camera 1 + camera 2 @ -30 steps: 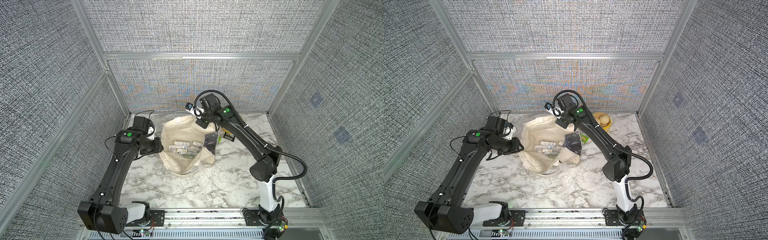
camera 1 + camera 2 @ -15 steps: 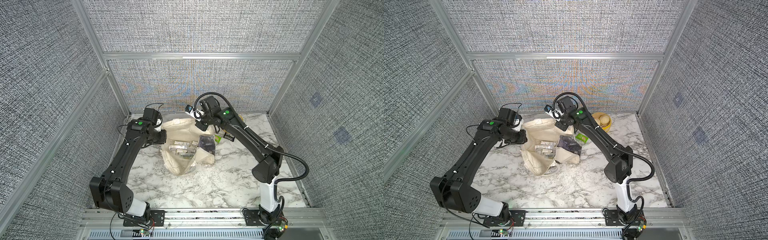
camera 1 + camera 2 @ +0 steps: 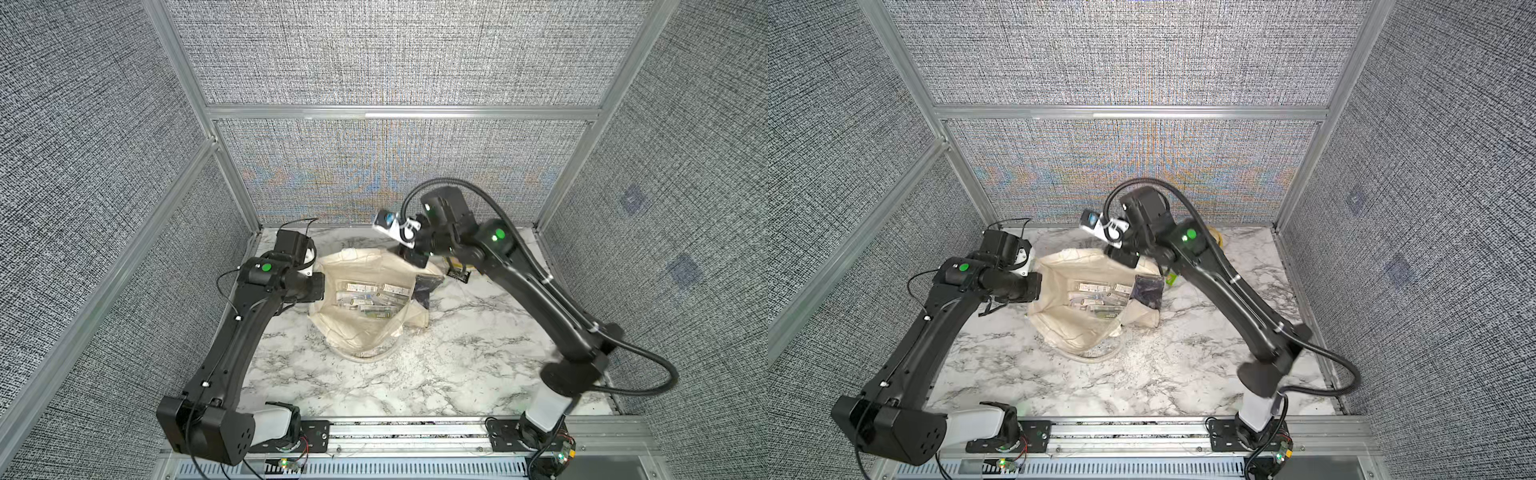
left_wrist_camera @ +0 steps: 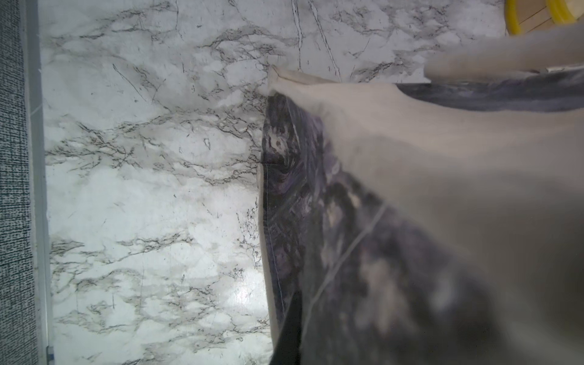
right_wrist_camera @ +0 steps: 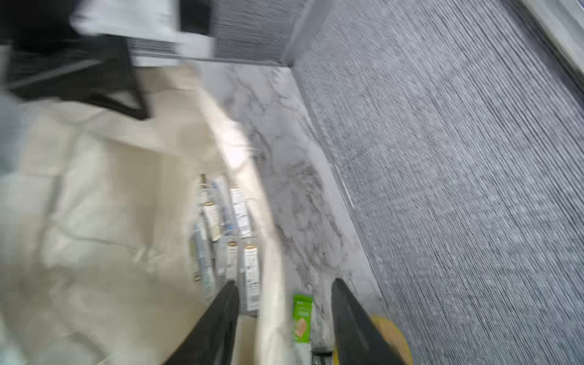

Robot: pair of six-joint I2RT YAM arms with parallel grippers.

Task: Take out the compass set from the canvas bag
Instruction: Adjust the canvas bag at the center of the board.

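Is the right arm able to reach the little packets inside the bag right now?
Probably yes. The canvas bag gapes open, the packets lie uncovered, and the right gripper is open just above the bag's rim.

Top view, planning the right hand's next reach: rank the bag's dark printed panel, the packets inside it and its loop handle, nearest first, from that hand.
1. dark printed panel, right beside the right hand.
2. packets, inside the canvas bag.
3. loop handle, at the bag's front edge.
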